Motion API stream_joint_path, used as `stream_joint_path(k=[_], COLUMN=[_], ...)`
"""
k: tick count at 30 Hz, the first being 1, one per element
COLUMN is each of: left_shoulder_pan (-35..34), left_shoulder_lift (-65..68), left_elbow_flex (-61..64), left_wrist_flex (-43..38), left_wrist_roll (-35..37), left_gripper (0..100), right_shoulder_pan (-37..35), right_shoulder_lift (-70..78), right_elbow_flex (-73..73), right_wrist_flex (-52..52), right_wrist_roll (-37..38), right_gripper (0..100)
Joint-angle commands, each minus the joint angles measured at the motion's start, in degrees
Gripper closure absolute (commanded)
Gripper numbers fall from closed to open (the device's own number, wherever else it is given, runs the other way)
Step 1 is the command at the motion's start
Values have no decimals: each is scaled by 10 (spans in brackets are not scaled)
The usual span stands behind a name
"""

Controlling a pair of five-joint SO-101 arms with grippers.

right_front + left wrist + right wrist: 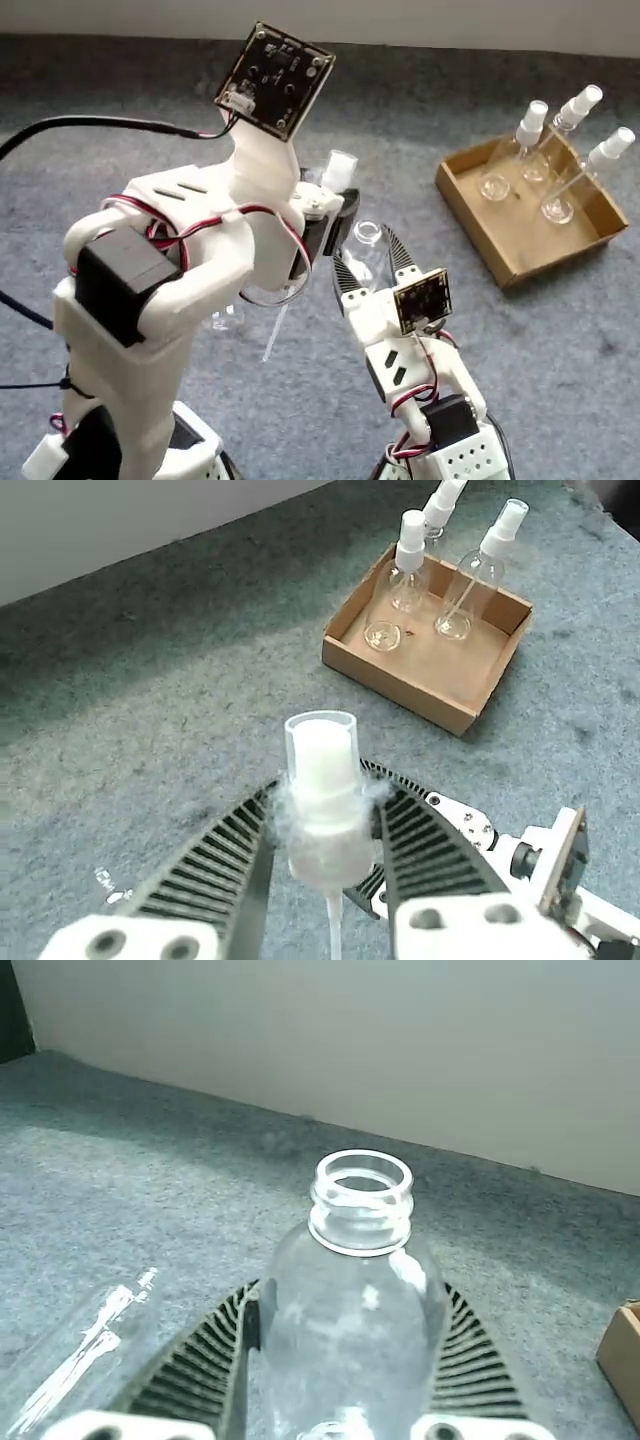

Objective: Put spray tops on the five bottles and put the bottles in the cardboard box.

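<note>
Left end effector (328, 805) is closed around a spray top (322, 765). Its ribbed fingers press the white collar from both sides, the clear cap points up, and the thin dip tube (331, 930) hangs down between them. Right end effector (350, 1300) grips an open bottle (361, 1205) by its clear body, upright, with the bare threaded neck above the fingers. In the high view the spray top sits just beside the bottle's mouth and is not yet on it; both are around the middle of the bench (520, 380), toward its near edge. Near the held bottle a clear item (85, 1345) lies flat on the bench. It looks like another bottle, but too little of it shows to be sure. Toward the far right corner sits the cardboard box (520, 245), set at an angle to the bench edges, with three bottles (508, 160) inside, each wearing a white spray top
</note>
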Motion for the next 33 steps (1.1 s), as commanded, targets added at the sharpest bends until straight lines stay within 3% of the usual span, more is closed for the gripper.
stream_joint_path(k=[1, 5, 14, 20, 29, 33], left_shoulder_pan=[13, 10, -8, -17, -15, 11], left_shoulder_lift=[-95, -171, -290, -378, -423, -422], left_elbow_flex=[92, 195, 499, 656, 822, 846], left_wrist_flex=[2, -90, -539, -775, -1009, -1072], left_wrist_roll=[-5, -5, -26, -61, -57, -57], left_gripper=[996, 996, 996, 996, 996, 996], right_shoulder_pan=[23, 48, 47, 47, 47, 47], right_shoulder_lift=[-7, -7, -2, -2, -1, -1], right_elbow_flex=[65, 67, 68, 68, 68, 68], right_wrist_flex=[-13, -13, -13, -13, -13, -13], right_wrist_roll=[4, 3, 2, 2, 2, 2], right_gripper=[874, 874, 874, 874, 874, 874])
